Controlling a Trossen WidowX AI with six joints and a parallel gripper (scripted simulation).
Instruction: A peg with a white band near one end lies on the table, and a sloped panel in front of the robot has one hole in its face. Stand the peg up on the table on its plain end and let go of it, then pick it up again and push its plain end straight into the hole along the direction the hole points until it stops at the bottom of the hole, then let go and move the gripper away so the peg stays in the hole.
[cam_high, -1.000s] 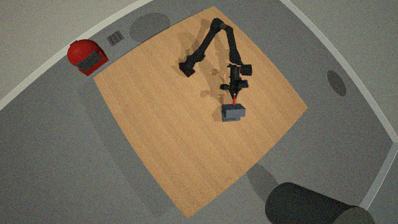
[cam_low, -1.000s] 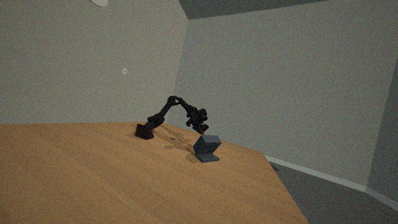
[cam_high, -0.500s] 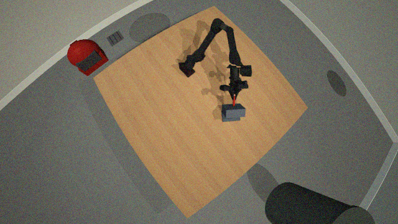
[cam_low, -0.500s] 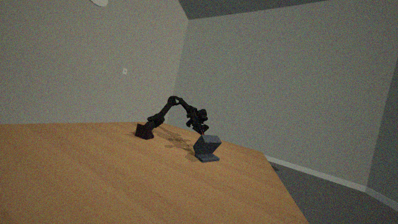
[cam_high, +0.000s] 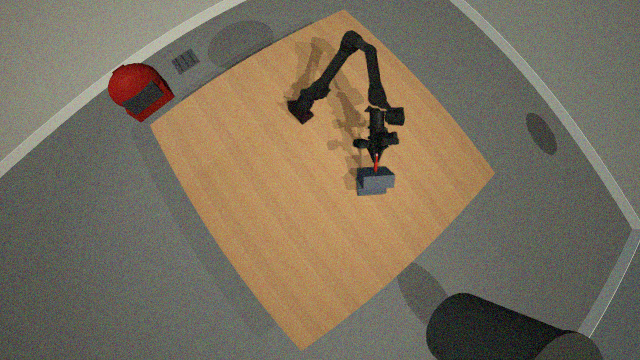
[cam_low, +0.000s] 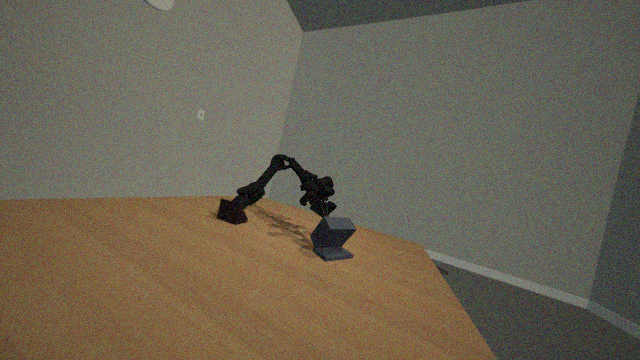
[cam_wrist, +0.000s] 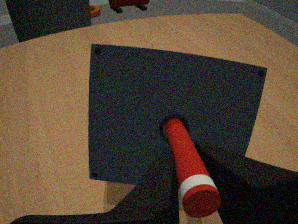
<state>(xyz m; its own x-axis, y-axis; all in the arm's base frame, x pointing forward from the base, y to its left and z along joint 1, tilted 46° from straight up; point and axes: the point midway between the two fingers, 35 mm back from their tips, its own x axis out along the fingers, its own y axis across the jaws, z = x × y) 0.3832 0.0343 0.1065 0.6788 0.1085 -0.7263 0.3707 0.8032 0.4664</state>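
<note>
The red peg (cam_high: 375, 165) (cam_wrist: 187, 152) is between my fingers, with its white band and banded end nearest the wrist camera. Its plain end is at the mouth of the hole (cam_wrist: 163, 129) in the sloped dark panel (cam_high: 378, 181) (cam_low: 333, 236) (cam_wrist: 125, 95). The dark rim of the hole shows at the left and top of the peg. How far the peg is inside, if at all, I cannot tell. My gripper (cam_high: 376, 158) (cam_low: 325, 214) (cam_wrist: 182, 151) is shut on the peg, just off the panel face. In the exterior view the peg is hidden.
The panel block stands on the wooden table (cam_high: 260, 165) (cam_low: 150, 280) (cam_wrist: 45, 115), and its foot (cam_low: 334, 254) shows in the exterior view. Off the table are a red object (cam_high: 137, 85) and a large dark cylinder (cam_high: 490, 325) on the floor.
</note>
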